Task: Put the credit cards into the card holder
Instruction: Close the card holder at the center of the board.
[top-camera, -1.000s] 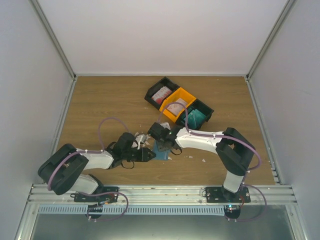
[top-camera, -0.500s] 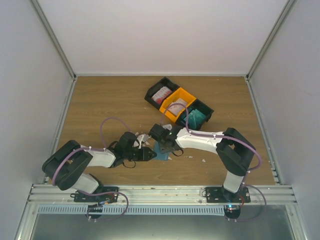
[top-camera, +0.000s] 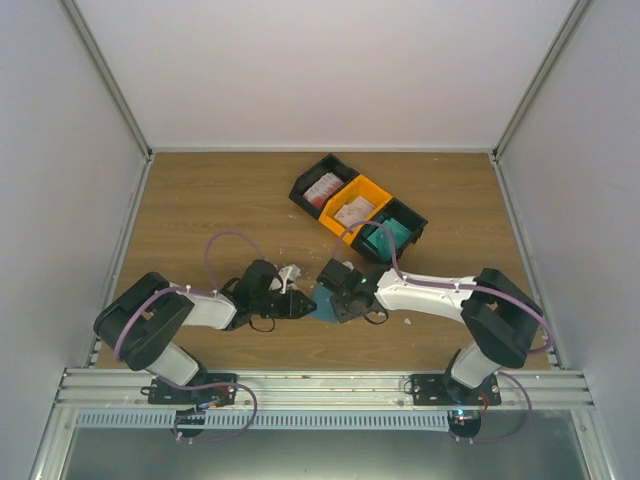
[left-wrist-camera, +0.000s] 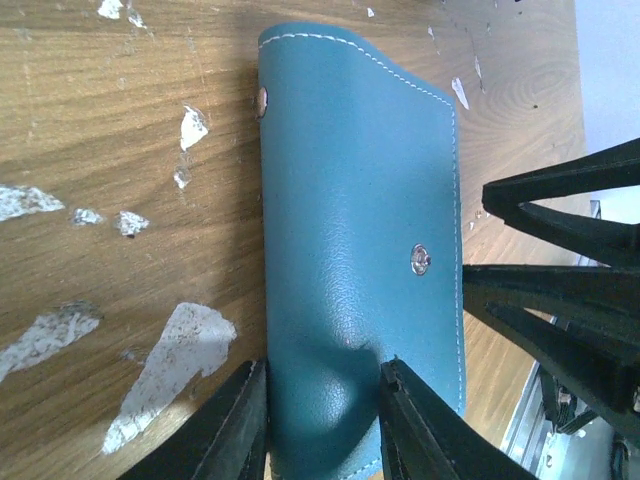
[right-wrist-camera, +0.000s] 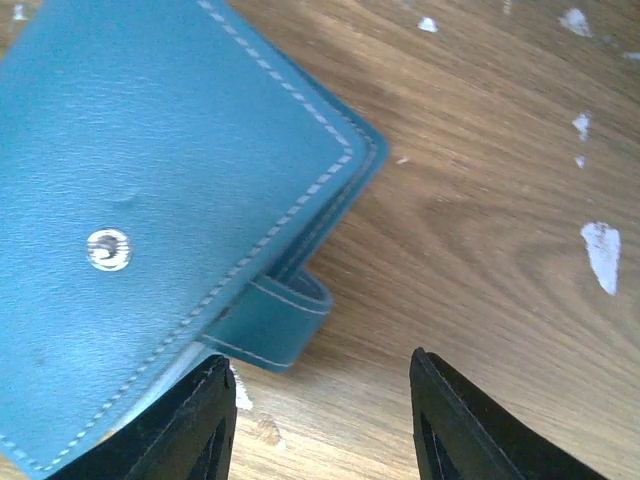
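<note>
Looking down from above, you have the brown wood-grain table (top-camera: 200, 210) under both arms, with the left gripper (top-camera: 303, 305) and the right gripper (top-camera: 338, 303) facing each other over one spot. Well beyond both sets of fingertips sits a row of three plastic bins: a black bin (top-camera: 303, 180), an orange bin (top-camera: 372, 190) and a second black bin (top-camera: 415, 220). The credit cards lie in them, apart from either gripper. There are red-and-white cards (top-camera: 325, 188) in the first, a whitish card (top-camera: 352, 212) in the orange one and teal-green cards (top-camera: 385, 236) in the last.

Between the two grippers lies the flat blue-teal stitched card holder (left-wrist-camera: 360, 200), folded shut on the wood. In your left wrist view, the left gripper (left-wrist-camera: 322, 385) has its black fingers (left-wrist-camera: 245, 420) narrowly apart at the holder's near end, one at its long edge and the other over its cover. Whether they are pinching it or only hovering, you cannot tell from this angle.

In your right wrist view, the right gripper (right-wrist-camera: 318, 365) stands wide with bare wood between its fingers. The holder's corner and its small strap tab (right-wrist-camera: 275, 320) sit just ahead, toward the left-hand finger. A silver snap stud (right-wrist-camera: 107, 249) shows on the cover, and small white scraps (left-wrist-camera: 165, 365) dot the wood beside the left gripper's finger.
</note>
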